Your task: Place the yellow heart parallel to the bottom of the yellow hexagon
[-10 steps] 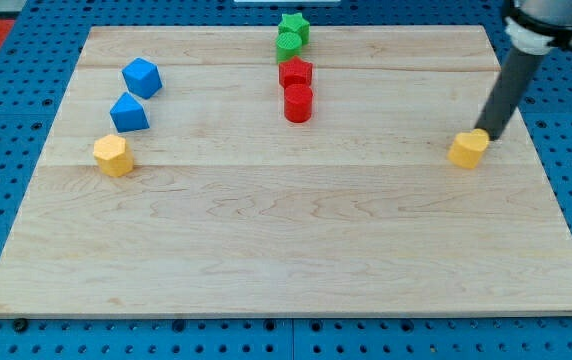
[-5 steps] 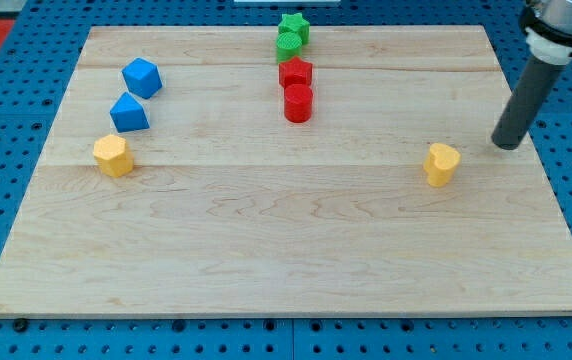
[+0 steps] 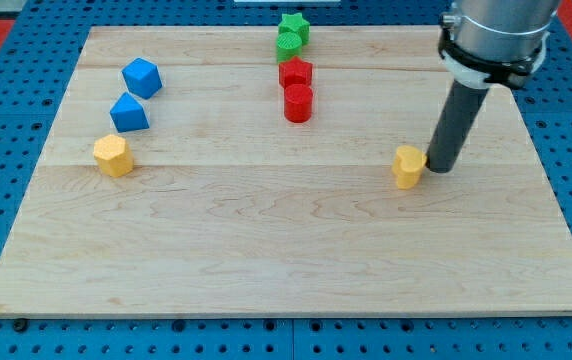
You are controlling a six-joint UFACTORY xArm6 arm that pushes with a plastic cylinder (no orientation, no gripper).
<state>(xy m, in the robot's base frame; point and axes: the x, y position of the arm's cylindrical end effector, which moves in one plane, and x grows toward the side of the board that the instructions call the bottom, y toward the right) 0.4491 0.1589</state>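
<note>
From the one camera, the wooden board (image 3: 296, 250) lies on a blue pegboard (image 3: 6, 120) and takes up most of the view. The rod comes down from the view's top right, and my tip (image 3: 438, 167) sits on the board right against the right side of the yellow heart (image 3: 408, 166); the two look to be touching. There are no jaws on this arm, only the plain dark rod under a grey collar, so nothing is gripped.

The yellow heart stands on the right half of the board, a little above the middle height. The yellow hexagon (image 3: 113, 155) is far across at the view's left, near the board's left edge, at about the same height in the view as the heart. The two are well apart, with bare wood between them.

Just above the hexagon sits a blue block (image 3: 129, 113), and a second blue block (image 3: 141, 77) is a little higher and to its right; their shapes are hard to make out.

Near the top middle four blocks stand in a close column: a green star (image 3: 294, 26) at the board's top edge, a green round block (image 3: 289, 44) touching it below, then a red block (image 3: 295, 72) of unclear shape, then a red cylinder (image 3: 298, 102) lowest. All four are well apart from my tip.
</note>
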